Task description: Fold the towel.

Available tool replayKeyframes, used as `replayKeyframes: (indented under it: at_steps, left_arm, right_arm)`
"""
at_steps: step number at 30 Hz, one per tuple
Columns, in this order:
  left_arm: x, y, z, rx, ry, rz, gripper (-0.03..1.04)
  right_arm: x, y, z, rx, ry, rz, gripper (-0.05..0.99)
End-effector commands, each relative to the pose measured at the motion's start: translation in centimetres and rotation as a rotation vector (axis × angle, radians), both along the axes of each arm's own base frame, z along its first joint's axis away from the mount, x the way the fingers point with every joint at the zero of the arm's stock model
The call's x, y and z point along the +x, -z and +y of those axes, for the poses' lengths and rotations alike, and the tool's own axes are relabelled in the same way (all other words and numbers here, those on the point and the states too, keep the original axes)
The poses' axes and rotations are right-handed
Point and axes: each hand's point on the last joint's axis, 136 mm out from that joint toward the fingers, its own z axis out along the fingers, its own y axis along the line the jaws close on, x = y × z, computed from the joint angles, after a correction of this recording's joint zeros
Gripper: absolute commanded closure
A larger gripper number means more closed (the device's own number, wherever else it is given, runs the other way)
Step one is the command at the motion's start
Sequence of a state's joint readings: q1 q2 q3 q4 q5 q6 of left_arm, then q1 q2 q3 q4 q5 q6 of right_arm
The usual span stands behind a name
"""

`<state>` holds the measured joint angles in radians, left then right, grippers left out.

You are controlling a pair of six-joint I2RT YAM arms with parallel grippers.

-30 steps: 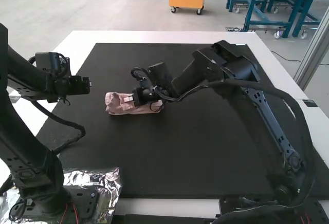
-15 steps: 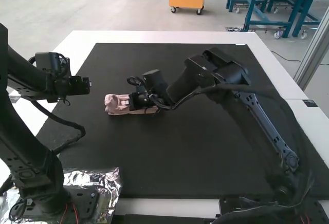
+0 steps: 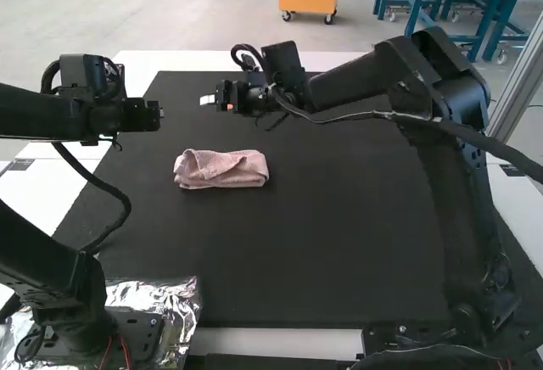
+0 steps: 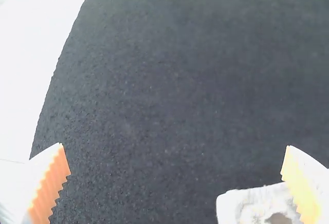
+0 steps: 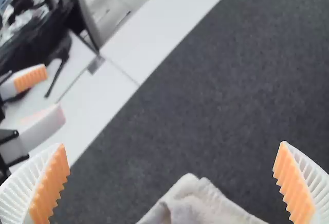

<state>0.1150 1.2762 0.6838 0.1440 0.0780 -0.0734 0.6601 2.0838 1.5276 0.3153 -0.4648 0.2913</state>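
Wide open and empty at the right gripper [image 3: 206, 99], with the orange pads [image 5: 294, 183] well apart. In the high view, poised on the far side of the pink towel [image 3: 222, 169], not touching it. Likewise wide open and empty at the left gripper [image 3: 155, 115], with the ribbed fingers [image 4: 31, 183] spread well apart. Hanging to the left of the towel and somewhat farther forward, also clear of it.

As for the towel itself, lying folded into a compact bundle, longer from left to right than from front to back. Rounded at the right end, with a crease and a slanting fold showing toward the left. Resting on the black mat [image 3: 322, 226], left of the middle, with bare mat all around.

Farther out, beyond the towel and past the mat's far edge, bordered by the white table [image 3: 204, 61]. On the near side of the towel, toward the left, crinkled and shiny in the silver foil [image 3: 180, 306], close to the base of the left arm [image 3: 51, 277].
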Motion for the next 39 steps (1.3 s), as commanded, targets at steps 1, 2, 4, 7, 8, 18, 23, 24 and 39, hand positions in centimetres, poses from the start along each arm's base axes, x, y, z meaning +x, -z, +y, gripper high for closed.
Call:
replayKeyframes:
  at_steps: [1,2,4,7,8,18,23,24,39]
  left_arm:
    - [0.1,-4.7,-1.7,-0.007,0.022,-0.098,0.04]
    - [-0.1,-5.3,-2.3,-0.007,0.033,-0.104,0.04]
    - [-0.6,-6.2,-2.7,-0.005,0.041,-0.113,0.04]
    - [-1.5,-7.0,-3.2,0.003,0.055,-0.114,0.04]
    - [-1.8,-7.6,-3.4,0.019,0.066,-0.128,0.04]
    - [-7.9,-17.9,-5.2,0.092,0.116,-0.446,0.04]
    - [-12.7,-22.3,-5.2,0.091,0.120,-0.646,0.04]
    - [-13.9,-22.9,-5.2,0.091,0.119,-0.687,0.04]
    - [-25.2,-23.8,-4.5,0.069,0.102,-0.951,0.04]
  right_arm:
    - [1.0,-8.2,-4.8,0.079,0.082,-0.079,0.02]
    - [1.2,-9.3,-6.3,0.079,0.105,-0.091,0.02]
    - [1.0,-11.8,-9.5,0.089,0.155,-0.117,0.02]
    - [0.3,-15.0,-14.6,0.111,0.253,-0.164,0.02]
    - [-0.1,-16.0,-16.3,0.118,0.288,-0.184,0.02]
    - [-10.6,-24.7,-30.1,0.174,0.598,-0.504,0.02]
    - [-17.9,-26.0,-34.8,0.200,0.729,-0.636,0.02]
    - [-19.5,-26.1,-35.7,0.199,0.753,-0.666,0.02]
    - [-30.6,-23.0,-42.8,0.016,1.094,-0.880,0.02]
